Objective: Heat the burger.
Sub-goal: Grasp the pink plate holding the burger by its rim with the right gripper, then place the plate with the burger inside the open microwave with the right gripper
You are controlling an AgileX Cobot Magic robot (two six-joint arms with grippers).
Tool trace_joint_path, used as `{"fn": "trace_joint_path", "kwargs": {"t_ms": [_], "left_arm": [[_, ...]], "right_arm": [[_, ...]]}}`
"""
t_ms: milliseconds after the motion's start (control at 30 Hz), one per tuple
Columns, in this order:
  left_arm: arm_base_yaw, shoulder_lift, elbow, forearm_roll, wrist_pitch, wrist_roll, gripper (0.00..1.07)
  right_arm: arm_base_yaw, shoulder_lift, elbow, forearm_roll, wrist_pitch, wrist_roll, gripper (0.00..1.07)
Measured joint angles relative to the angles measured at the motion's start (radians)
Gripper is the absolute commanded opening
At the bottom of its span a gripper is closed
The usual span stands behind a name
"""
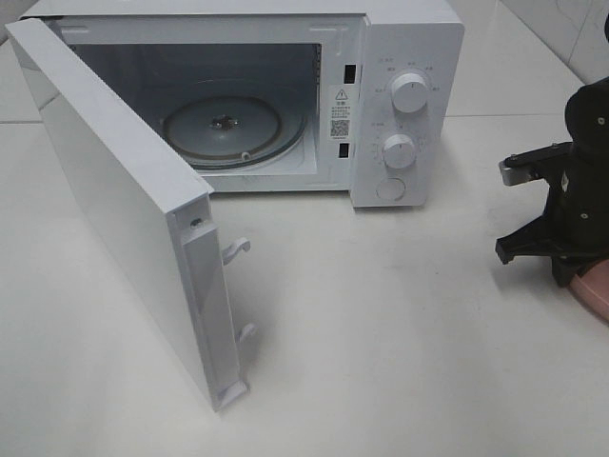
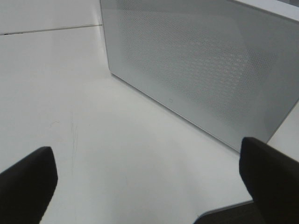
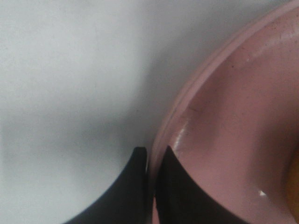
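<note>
A white table is stretching out in front of me, carrying a white microwave that is sitting toward its far side, its door standing wide open to the left. A pink plate is resting on the tabletop well to the right of the microwave, running off the edge of the high view. A thin seam is crossing the surface beside the oven.

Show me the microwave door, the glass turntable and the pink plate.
microwave door (image 1: 133, 224): exterior high view, broad white face
glass turntable (image 1: 257, 129): exterior high view, glass right of hub
pink plate (image 3: 224, 140): right wrist view, inside surface
</note>
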Motion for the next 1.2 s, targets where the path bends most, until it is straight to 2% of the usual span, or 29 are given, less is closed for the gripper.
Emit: {"fn": "trace_joint_path", "kwargs": {"t_ms": [233, 733, 1067, 1200], "left_arm": [[0.000, 0.000, 0.000, 0.000, 0.000, 0.000, 0.98], [0.000, 0.000, 0.000, 0.000, 0.000, 0.000, 0.98], [0.000, 0.000, 0.000, 0.000, 0.000, 0.000, 0.98], [0.000, 0.000, 0.000, 0.000, 0.000, 0.000, 0.98]], "right_arm": [[0.000, -0.049, 0.067, -0.012, -0.010, 0.004, 0.00], [0.131, -0.108, 0.166, -0.144, 0.015, 0.106, 0.00], [0.140, -0.198, 0.241, -0.168, 0.000, 0.138, 0.00], [0.175, -0.253, 0.276, -0.182, 0.028, 0.155, 0.00]]}}
